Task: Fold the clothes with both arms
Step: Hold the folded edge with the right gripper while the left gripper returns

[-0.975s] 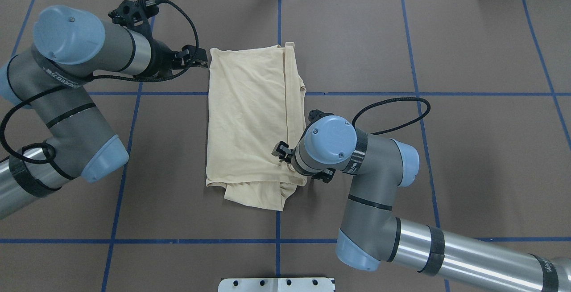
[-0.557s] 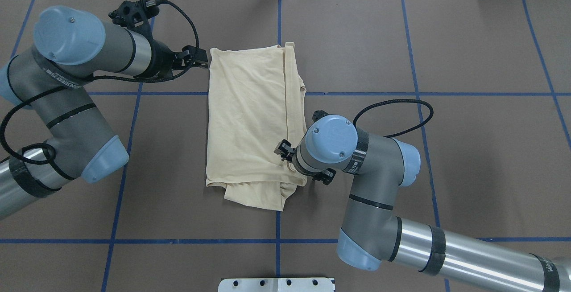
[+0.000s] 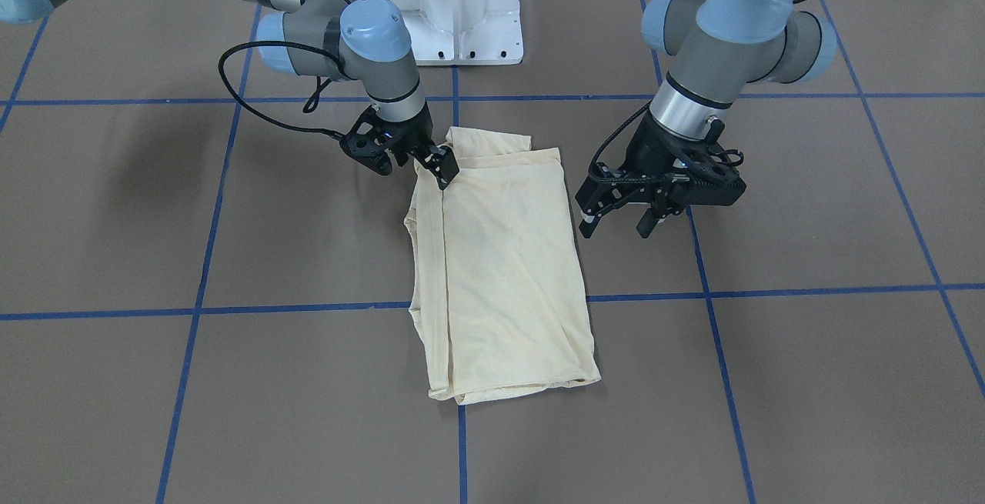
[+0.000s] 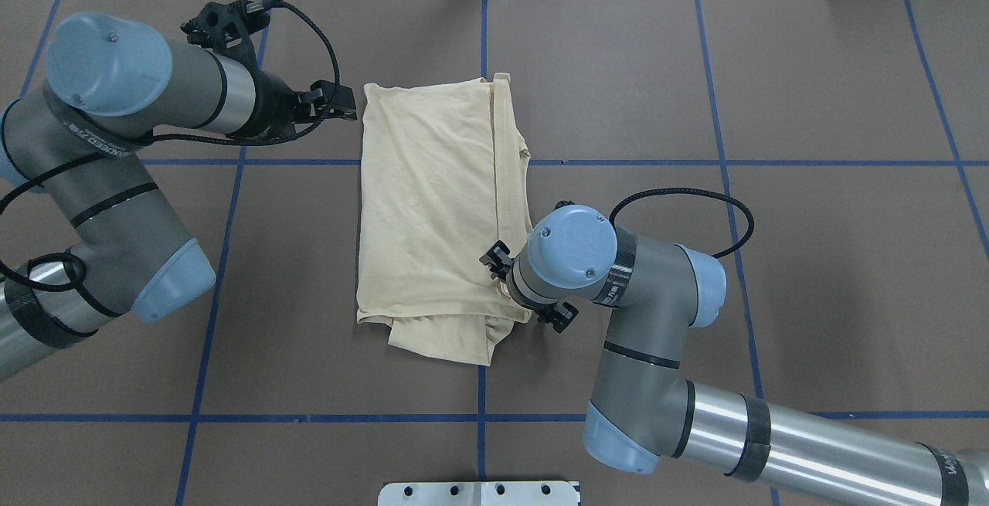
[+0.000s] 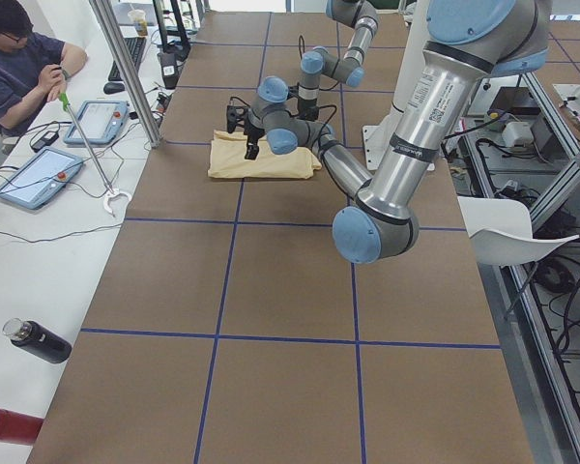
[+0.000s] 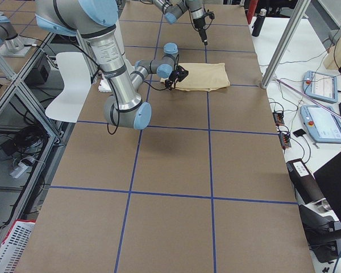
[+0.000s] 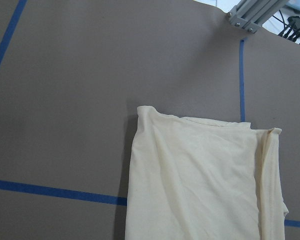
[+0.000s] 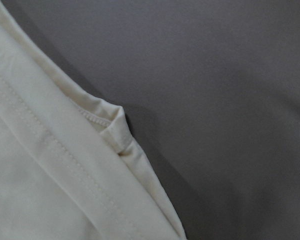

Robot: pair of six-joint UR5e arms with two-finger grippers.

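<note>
Left gripper (image 3: 616, 221) is hovering with fingers spread wide, gripping nothing, just off the folded T-shirt (image 4: 429, 205) at its 10 o'clock corner, seen from overhead. Right gripper (image 3: 412, 168) is also sitting spread, straddling the T-shirt's edge at 4 o'clock; contact unclear. T-shirt is lying flat mid-table (image 4: 773, 259).

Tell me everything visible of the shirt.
The shirt is pale cream-yellow, knit with stitched hems, folded into a long rectangle lying flat on the table across a blue tape line. No print shows. A narrow strip runs along its right side; a lower layer sticks out at the robot's end. The right pincer is at its near right corner, grip unclear; the open left pincer hangs clear.
</note>
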